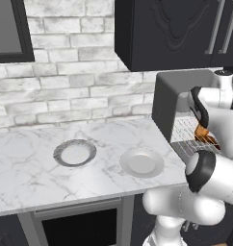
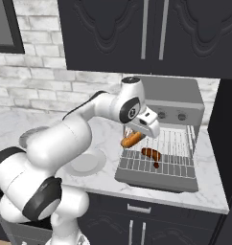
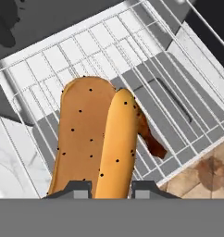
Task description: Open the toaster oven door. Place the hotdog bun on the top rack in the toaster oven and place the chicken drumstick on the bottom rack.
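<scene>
held closest to us, the hotdog bun (image 3: 93, 139) sits clamped in our end effector (image 3: 110, 189), above the pulled-out rack (image 2: 161, 160). at its four o'clock in the hand view, the chicken drumstick (image 2: 152, 153) lies on that rack over the lowered toaster oven door (image 2: 154, 179).

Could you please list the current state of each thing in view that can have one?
toaster oven door: open, folded down flat.
hotdog bun: held in the air above the pulled-out rack.
chicken drumstick: lying on the pulled-out wire rack.
gripper: shut on the hotdog bun.
plate: on the counter, nothing on it.
bowl: on the counter, nothing in it.
</scene>
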Available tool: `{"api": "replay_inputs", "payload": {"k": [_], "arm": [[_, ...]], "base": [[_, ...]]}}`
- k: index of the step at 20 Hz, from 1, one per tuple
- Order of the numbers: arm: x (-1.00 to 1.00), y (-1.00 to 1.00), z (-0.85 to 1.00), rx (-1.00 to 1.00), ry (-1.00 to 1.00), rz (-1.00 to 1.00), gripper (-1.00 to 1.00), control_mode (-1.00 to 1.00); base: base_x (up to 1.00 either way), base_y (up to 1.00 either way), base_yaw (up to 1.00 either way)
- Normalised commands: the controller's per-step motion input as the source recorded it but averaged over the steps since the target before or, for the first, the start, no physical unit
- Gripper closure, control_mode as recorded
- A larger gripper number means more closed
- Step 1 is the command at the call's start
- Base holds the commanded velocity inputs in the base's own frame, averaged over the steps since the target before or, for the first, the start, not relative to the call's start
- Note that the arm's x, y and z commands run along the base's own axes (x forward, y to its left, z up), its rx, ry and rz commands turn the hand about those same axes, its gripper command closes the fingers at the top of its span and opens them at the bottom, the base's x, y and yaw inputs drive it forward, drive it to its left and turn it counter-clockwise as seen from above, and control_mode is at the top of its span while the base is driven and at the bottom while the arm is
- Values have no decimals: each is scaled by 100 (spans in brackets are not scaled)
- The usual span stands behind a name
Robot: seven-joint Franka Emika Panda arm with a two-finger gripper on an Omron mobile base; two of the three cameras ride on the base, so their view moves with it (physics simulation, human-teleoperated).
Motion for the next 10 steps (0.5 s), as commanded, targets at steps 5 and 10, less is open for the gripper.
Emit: {"api": "replay_inputs", "payload": {"k": [5,10], "arm": [[30,-29,-20,0,1,-25,100,-100],[34,-16,-26,0,0,-24,100,-100]], "base": [[0,0,0],[0,0,0]]}}
